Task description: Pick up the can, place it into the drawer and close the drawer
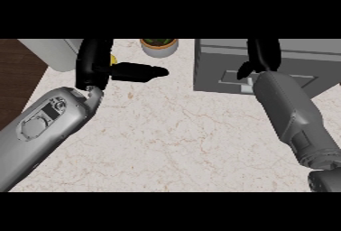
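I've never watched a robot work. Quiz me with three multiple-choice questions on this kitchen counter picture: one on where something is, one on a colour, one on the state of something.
1. Where is the grey drawer unit?
A. far right of the counter
B. near left corner
C. centre of the counter

2. What colour is the counter top?
A. solid black
B. pale marble with faint veins
C. bright blue

3. What is the right hand doing?
A. lying flat on the bare counter
B. holding a plate
C. over the drawer unit, fingers pointing down

Answers:
1. A, since the grey unit stands at the far right of the counter.
2. B, since the surface is light with thin brownish veins.
3. C, since the black hand hangs over the unit's top, finger ends towards it; it holds no can.
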`<control>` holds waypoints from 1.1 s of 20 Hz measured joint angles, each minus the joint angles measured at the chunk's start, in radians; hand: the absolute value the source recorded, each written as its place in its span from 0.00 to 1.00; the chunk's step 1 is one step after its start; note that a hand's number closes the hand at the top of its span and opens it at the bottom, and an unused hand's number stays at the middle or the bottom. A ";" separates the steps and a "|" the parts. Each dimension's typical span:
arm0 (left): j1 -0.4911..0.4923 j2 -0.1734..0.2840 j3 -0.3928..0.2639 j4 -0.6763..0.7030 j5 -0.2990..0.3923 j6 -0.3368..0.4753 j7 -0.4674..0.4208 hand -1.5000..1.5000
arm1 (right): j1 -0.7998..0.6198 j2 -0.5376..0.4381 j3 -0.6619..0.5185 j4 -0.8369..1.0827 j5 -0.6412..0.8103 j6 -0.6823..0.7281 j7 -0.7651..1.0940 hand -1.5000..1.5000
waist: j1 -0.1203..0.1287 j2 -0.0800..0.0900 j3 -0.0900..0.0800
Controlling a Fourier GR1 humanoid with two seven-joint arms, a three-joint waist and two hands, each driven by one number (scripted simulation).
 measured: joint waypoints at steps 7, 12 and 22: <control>0.044 0.022 0.018 -0.026 -0.002 -0.017 -0.011 0.00 | -0.016 0.012 -0.089 -0.001 -0.106 0.028 -0.155 0.00 | -0.013 0.004 0.003; 0.078 0.021 0.023 -0.036 -0.009 -0.017 -0.024 0.00 | -0.035 0.042 -0.180 -0.014 -0.217 0.077 -0.254 0.00 | -0.020 0.004 0.005; 0.144 0.046 0.065 -0.064 -0.012 -0.035 -0.036 0.00 | -0.082 0.107 -0.371 -0.038 -0.465 0.222 -0.376 0.00 | -0.038 -0.004 0.004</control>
